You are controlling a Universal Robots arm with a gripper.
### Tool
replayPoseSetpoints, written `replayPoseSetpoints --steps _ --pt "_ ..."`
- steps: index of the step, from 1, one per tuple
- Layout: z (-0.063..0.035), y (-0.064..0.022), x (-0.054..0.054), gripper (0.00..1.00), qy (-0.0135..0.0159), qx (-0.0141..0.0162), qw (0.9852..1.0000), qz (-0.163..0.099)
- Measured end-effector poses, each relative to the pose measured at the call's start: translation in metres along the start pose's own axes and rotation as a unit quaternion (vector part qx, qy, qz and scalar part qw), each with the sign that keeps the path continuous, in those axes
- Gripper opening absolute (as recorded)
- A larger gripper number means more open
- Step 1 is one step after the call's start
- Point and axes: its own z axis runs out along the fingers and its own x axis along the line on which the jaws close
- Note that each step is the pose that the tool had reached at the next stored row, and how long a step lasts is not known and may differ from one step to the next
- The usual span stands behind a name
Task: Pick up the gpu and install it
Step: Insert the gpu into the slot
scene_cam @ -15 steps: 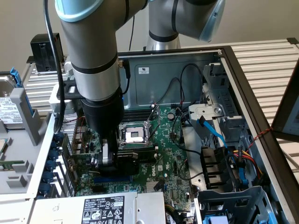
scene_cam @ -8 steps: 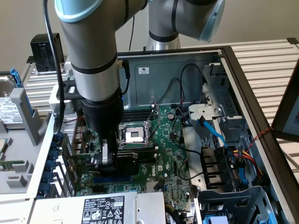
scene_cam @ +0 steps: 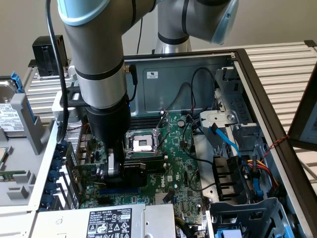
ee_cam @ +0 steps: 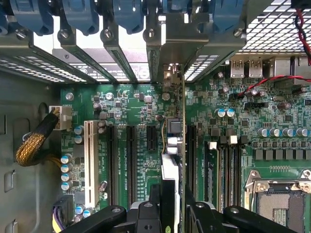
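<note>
Exterior view | gripper [scene_cam: 115,171] clamps gpu [scene_cam: 136,174] in case [scene_cam: 163,87] | slatted table [scene_cam: 280,64] | beige wall [scene_cam: 277,20]

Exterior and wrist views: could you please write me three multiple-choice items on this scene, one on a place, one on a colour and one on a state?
1. Where is the gpu?
A. On a shelf.
B. In the gripper, over the motherboard.
C. In a person's hand.

2. What colour is the long slot beside the black ones?
A. Red.
B. Yellow.
C. White.

3. How is the CPU socket?
A. Bare, with no cooler.
B. Under a heatsink.
C. Under a fan.

Answers:
1 B, the gripper clamps the gpu above the motherboard.
2 C, the slot is white in the wrist view.
3 A, the socket's metal frame and middle show uncovered.
</note>
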Motion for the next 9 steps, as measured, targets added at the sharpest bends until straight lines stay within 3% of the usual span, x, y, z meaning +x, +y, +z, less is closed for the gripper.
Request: replayPoseSetpoints --steps 9 --pt "0.0001 0.0 0.0 0.28 -0.0001 0.0001 1.0 0.0"
